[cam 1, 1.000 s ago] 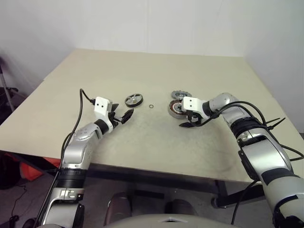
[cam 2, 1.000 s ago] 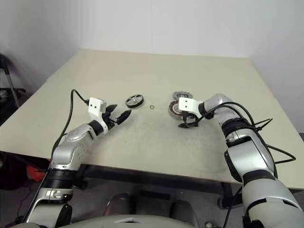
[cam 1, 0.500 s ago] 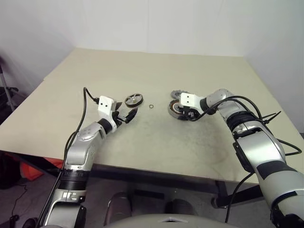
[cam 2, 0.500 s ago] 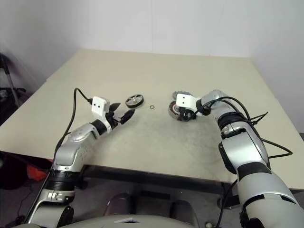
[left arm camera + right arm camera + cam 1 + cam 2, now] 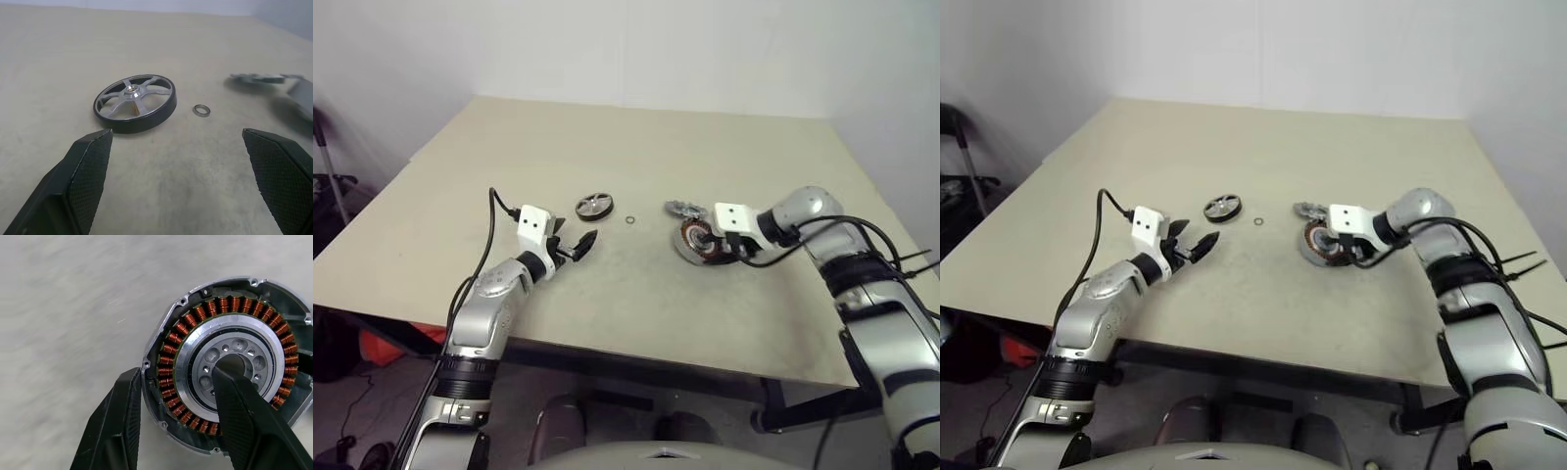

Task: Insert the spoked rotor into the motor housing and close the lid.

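Note:
The spoked rotor (image 5: pixel 594 204) lies flat on the table, dark-rimmed with silvery spokes (image 5: pixel 135 100). My left gripper (image 5: pixel 576 245) hovers just short of it, open, nothing between its fingers (image 5: pixel 93 166). The motor housing (image 5: pixel 697 241), a metal cup with copper windings (image 5: pixel 230 362), sits right of centre. My right gripper (image 5: pixel 717 251) is shut on its wall: one finger (image 5: pixel 239 411) in the hub's hole, the other (image 5: pixel 120 421) outside the rim. The lid (image 5: pixel 682 208), a grey notched disc, lies just behind the housing.
A tiny thin ring (image 5: pixel 629 219) lies on the beige table (image 5: pixel 636 304) between the rotor and the housing. A cable loops from my left wrist.
My right gripper went from open beside the housing to shut on its wall, then pulled it a little to the right and nearer, dragging the lid nearer with it. The left gripper stayed put.

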`<move>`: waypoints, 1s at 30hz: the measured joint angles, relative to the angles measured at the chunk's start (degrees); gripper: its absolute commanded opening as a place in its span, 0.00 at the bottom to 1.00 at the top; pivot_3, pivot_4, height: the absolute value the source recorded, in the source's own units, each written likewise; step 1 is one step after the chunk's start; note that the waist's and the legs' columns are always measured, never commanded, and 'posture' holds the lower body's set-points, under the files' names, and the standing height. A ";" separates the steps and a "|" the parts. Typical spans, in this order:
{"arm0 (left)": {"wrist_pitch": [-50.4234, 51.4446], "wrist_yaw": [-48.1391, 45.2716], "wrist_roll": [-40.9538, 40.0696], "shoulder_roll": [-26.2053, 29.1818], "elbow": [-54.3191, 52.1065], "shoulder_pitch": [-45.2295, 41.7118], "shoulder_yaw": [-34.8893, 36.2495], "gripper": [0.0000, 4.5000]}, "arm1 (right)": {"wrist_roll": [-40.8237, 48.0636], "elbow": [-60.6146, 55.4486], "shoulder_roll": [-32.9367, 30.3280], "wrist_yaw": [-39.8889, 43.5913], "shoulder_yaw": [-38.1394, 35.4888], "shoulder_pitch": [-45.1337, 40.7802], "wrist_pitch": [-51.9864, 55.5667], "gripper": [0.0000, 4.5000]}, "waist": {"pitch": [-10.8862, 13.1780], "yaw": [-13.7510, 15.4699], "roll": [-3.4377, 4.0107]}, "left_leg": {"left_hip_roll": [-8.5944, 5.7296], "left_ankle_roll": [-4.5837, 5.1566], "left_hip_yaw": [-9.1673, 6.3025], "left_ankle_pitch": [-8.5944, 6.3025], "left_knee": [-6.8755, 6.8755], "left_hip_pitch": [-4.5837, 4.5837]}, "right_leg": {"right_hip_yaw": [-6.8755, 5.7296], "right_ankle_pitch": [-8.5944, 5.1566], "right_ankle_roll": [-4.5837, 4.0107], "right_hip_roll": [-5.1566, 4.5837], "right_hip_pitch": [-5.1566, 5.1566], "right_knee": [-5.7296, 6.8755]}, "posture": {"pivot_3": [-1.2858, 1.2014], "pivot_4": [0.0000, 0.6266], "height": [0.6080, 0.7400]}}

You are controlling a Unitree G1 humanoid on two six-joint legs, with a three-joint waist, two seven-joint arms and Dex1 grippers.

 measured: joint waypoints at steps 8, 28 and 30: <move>0.00 -0.06 0.08 -0.25 0.03 0.00 -0.34 1.00 | 2.82 -16.54 -6.39 0.82 -1.39 10.52 7.33 0.40 | 0.00 1.14 0.00 | 0.00 -0.13 0.00 -0.05 -0.01 0.32 | 0.01 -0.05 0.08 -0.03 0.37 -0.09 | 0.52 0.00 1.00; 0.32 -0.26 0.85 0.62 0.16 0.30 -0.58 1.00 | 10.84 -25.15 -3.21 1.84 -1.29 10.10 15.75 0.76 | -0.03 -1.03 -0.01 | -0.09 -0.30 -0.02 0.05 -0.31 0.78 | 0.13 -0.11 0.16 -0.02 0.74 -0.24 | 0.52 0.00 1.00; 0.37 -0.67 0.80 0.65 0.16 0.27 -0.58 1.00 | 13.20 -28.39 -3.46 2.51 -1.92 10.14 17.33 0.76 | -0.03 -1.02 -0.01 | -0.09 -0.30 -0.02 0.05 -0.33 0.77 | 0.12 -0.11 0.16 -0.02 0.72 -0.25 | 0.52 0.00 1.00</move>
